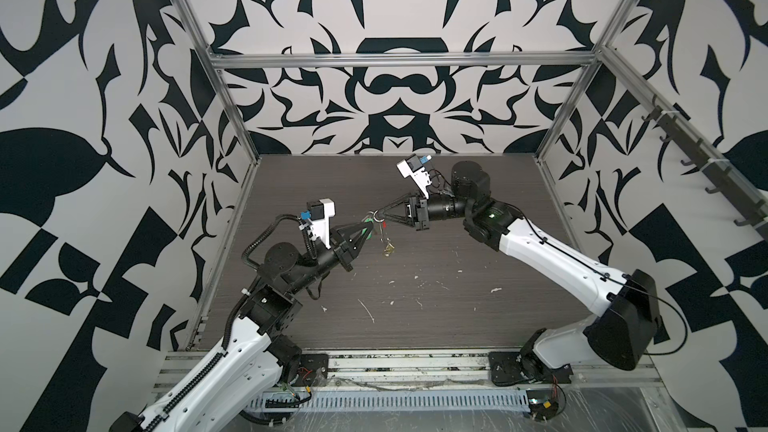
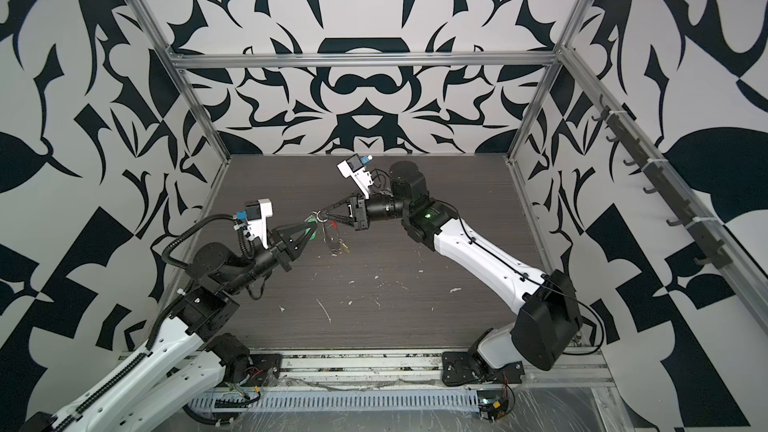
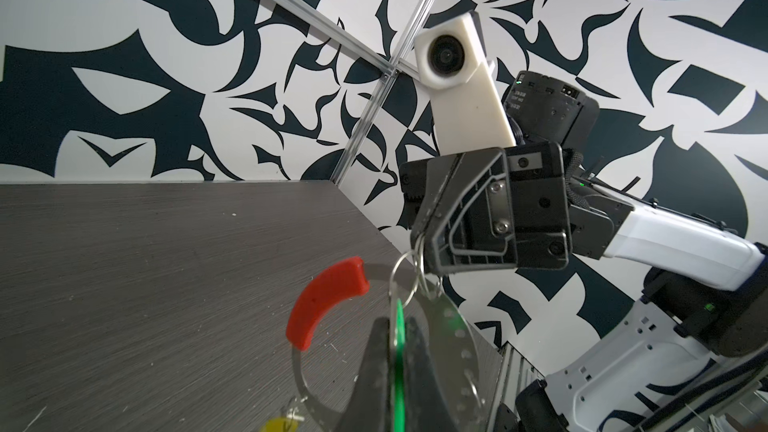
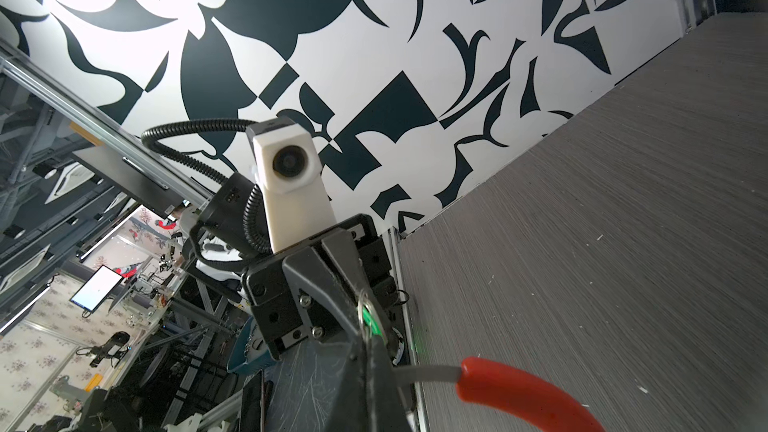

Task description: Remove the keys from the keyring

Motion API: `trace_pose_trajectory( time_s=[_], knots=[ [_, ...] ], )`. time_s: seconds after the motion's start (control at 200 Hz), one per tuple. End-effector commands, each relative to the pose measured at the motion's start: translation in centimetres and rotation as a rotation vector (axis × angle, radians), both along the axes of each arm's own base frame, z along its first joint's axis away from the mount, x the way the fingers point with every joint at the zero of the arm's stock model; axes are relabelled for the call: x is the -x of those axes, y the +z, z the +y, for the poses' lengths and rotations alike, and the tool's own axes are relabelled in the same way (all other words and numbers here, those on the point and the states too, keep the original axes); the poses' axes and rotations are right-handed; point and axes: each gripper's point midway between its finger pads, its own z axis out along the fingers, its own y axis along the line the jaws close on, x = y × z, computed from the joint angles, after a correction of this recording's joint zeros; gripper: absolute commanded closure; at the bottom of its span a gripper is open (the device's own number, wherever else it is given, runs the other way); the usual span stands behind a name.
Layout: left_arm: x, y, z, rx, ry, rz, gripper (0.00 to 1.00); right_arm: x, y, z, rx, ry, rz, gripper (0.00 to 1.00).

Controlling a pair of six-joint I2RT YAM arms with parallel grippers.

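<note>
both end effectors meet in the air over the dark tabletop (image 1: 457,326), left of its middle, their tips almost touching, and the keyring (image 3: 298,371) hangs between them. the left end effector (image 1: 367,228) is closed tight on the green key (image 3: 400,347). in the left wrist view the key's thin green plastic head stands edge-on between the two dark fingers (image 3: 372,367). the right end effector (image 1: 383,215) is fully closed too, pinching the top of the keyring where a small silver ring (image 3: 392,280) loops out from under its tips. whether those tips bite the grey hoop itself or only that ring i cannot tell. the hoop hangs down from this grip. its red sleeve (image 3: 328,305) covers one arc near the green key, and in the right wrist view a bare grey stretch runs from the right fingers straight into the sleeve. the yellow key (image 1: 389,248) hangs at the low end of the hoop. in both top views it sits just in front of the two end effectors, and whether it touches the tabletop i cannot tell. white flecks (image 1: 494,289) lie scattered on the nearer half of the tabletop, well apart from the keyring.
</note>
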Motion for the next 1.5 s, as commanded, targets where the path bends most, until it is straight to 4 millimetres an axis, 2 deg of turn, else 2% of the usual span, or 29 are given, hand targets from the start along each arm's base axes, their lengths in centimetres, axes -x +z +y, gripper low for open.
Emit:
trace_pose_trajectory(
  time_s=[0.0,0.39,0.705,0.88,0.94,1.125,1.29,1.495],
  knots=[
    [0.5,0.2,0.1,0.021,-0.006,-0.003,1.0,-3.0,2.4,-0.7,-0.072,-0.153,-0.024,1.0],
    [0.3,0.1,-0.2,0.014,0.005,0.011,1.0,-4.4,1.8,-0.1,-0.078,-0.238,0.063,1.0],
    [0.0,-0.2,-0.1,0.011,0.025,0.038,1.0,-5.9,2.0,-0.9,-0.068,-0.356,0.082,1.0],
    [-0.2,-0.4,0.0,0.013,0.042,0.058,1.0,-6.0,2.2,-0.7,-0.101,-0.366,0.113,1.0],
    [-0.5,-0.5,0.1,0.013,0.059,0.071,1.0,-5.7,2.8,-0.6,-0.113,-0.356,0.1,1.0],
    [-1.0,-0.8,0.4,0.006,0.089,0.102,1.0,-5.7,2.7,-0.8,-0.079,-0.374,0.046,1.0],
    [-0.7,-0.4,0.4,0.015,0.08,0.092,1.0,-6.2,2.1,-1.5,-0.046,-0.441,0.038,1.0],
    [-0.8,-0.5,0.2,0.012,0.071,0.093,1.0,-6.6,2.8,-2.1,-0.105,-0.486,0.05,1.0]
  ],
)
